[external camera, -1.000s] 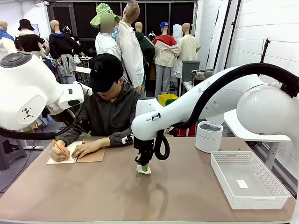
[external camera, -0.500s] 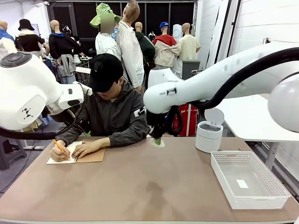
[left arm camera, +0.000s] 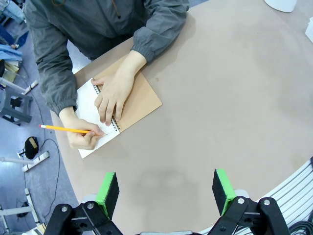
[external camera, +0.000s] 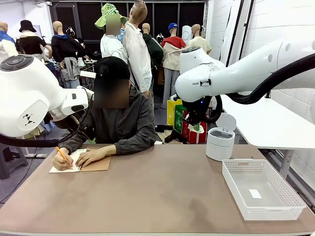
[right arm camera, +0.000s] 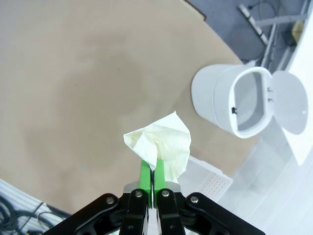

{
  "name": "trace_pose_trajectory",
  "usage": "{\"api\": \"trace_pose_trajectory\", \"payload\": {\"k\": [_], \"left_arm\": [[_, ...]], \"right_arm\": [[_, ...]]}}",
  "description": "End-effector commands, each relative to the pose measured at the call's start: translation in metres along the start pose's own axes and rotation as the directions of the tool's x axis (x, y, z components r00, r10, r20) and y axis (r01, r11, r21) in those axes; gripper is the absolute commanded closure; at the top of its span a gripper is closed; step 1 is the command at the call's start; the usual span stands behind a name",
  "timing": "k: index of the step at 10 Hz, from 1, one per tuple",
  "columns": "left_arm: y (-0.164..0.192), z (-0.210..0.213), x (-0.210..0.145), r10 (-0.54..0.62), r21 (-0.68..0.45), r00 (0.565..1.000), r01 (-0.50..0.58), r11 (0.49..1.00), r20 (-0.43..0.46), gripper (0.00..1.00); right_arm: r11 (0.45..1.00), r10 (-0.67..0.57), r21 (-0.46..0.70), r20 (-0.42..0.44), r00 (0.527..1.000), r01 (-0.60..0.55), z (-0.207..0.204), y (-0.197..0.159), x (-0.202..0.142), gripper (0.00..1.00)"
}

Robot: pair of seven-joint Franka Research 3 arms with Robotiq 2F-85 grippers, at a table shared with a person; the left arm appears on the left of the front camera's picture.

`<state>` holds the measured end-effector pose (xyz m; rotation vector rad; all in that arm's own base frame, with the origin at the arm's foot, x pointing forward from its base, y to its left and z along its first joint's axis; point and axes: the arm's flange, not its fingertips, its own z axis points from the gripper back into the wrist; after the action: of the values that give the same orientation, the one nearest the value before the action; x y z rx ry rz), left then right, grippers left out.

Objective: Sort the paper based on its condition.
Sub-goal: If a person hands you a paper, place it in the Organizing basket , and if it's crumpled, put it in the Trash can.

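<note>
The brown bench (external camera: 147,196) has a person (external camera: 118,123) seated at its far left edge. A white basket (external camera: 256,209) sits at the right edge, a small white bin (external camera: 220,143) with its lid up stands near the far right corner, and a tan notebook (external camera: 98,164) lies under the person's hands. The left claw (left arm camera: 166,188) hangs released above the bench. The right claw (right arm camera: 149,171) is clenched on a crumpled paper wad (right arm camera: 161,142), held in the air over the far edge, near the bin. The person holds a pencil (external camera: 61,153).
</note>
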<state>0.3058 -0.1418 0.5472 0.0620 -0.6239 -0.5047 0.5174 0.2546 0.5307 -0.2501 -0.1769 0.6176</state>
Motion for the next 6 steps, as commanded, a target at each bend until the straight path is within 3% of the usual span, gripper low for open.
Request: {"api": "trace_pose_trajectory", "payload": {"k": [1, 2, 6], "left_arm": [[0.001, 0.0, 0.0, -0.012, -0.001, 1.0, 0.012, 1.0, -0.004, 0.0], [0.001, 0.0, 0.0, -0.012, -0.001, 1.0, 0.012, 1.0, -0.004, 0.0], [0.001, 0.0, 0.0, -0.012, -0.001, 1.0, 0.012, 1.0, -0.004, 0.0]], "right_arm": [[0.998, -0.055, 0.003, 0.003, 0.998, 0.055, -0.01, 0.012, -0.001, 0.96], [1.0, 0.0, 0.0, 0.0, 1.0, 0.0, 0.0, 0.0, 0.0, 0.96], [1.0, -0.015, 0.002, -0.001, 1.0, 0.015, -0.002, 0.002, 0.001, 0.96]]}}
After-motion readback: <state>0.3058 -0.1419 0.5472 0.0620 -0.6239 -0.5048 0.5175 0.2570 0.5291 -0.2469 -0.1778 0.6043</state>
